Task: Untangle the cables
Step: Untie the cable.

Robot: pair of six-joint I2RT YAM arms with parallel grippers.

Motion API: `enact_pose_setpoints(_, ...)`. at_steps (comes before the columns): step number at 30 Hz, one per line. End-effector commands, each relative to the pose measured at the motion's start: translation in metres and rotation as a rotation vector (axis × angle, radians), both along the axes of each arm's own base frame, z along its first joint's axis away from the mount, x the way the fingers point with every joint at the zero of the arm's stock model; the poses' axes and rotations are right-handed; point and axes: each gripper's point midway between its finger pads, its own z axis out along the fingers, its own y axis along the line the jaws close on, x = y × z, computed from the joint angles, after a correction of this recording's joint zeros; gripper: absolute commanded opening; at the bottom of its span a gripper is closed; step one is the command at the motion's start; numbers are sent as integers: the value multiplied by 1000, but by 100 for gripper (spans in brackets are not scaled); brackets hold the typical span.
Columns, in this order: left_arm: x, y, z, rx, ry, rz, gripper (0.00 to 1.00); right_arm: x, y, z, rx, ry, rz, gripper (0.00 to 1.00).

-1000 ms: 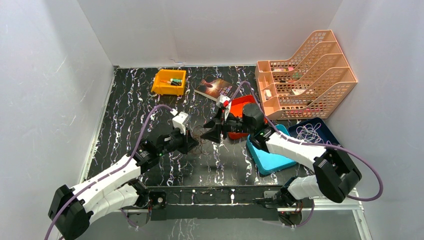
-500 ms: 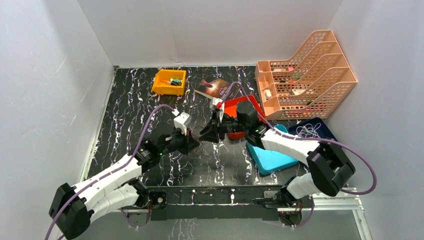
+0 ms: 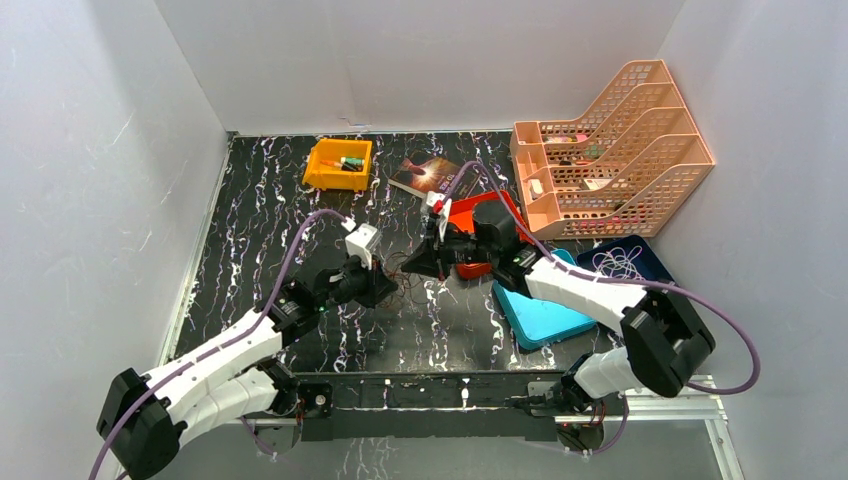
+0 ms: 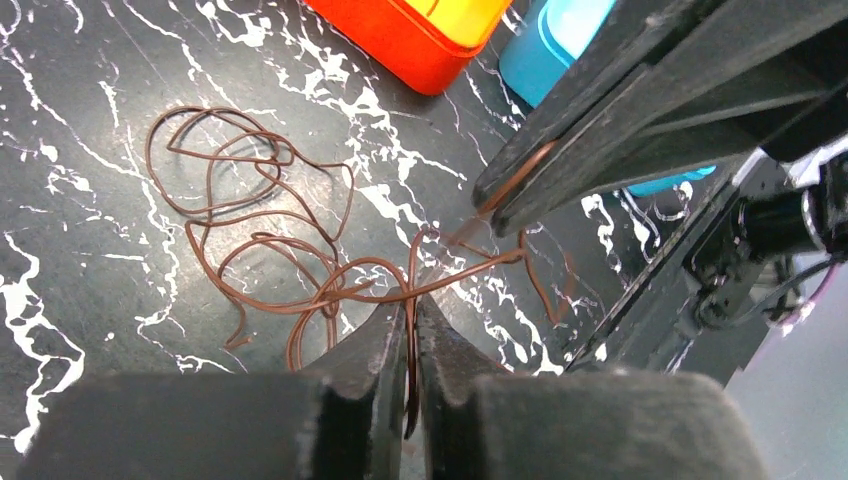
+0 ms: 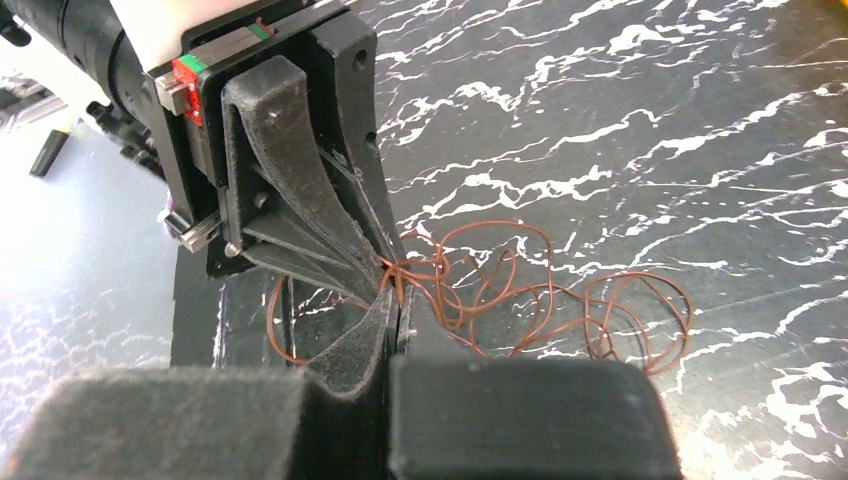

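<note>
Where the cables (image 4: 320, 293) knot, your left end effector (image 4: 411, 318) pinches a brown loop. Your right end effector (image 5: 396, 305) pinches them just beside.

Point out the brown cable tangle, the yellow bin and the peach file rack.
brown cable tangle (image 4: 325, 293), left wrist view, crossing strands.
yellow bin (image 3: 330, 181), top view, front wall.
peach file rack (image 3: 640, 188), top view, side mesh.

1 brown cable tangle (image 4: 335, 290), 1 yellow bin (image 3: 339, 163), 1 red box (image 3: 478, 212), 1 book (image 3: 430, 176), 1 peach rack (image 3: 610, 150), 2 blue trays (image 3: 540, 318) (image 3: 640, 262)
</note>
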Motion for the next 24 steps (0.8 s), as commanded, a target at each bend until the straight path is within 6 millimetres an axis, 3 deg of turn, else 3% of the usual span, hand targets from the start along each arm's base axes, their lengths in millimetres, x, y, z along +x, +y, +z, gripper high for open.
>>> enact_pose_setpoints(1, 10, 13, 19, 4, -40, 88, 23, 18, -3, 71, 109, -126, -127, 0)
enact_pose_setpoints(3, 12, 22, 19, 15, -44, 138, 46, 23, -7, 83, 116, -136, -167, 0)
enact_pose_setpoints(6, 14, 36, 25, 1, -65, 217, 72, 26, -9, 92, 107, -137, -191, 0)
enact_pose_setpoints(15, 16, 59, 41, -31, -137, 326, 78, 30, -11, 115, 133, -114, -241, 0)
enact_pose_setpoints(20, 15, 45, 61, -84, -224, 233, 79, 42, -15, 135, 145, -66, -335, 0)
enact_pose_setpoints(24, 21, 33, 84, -169, -342, 186, 79, 41, -11, 140, 153, -10, -331, 0)
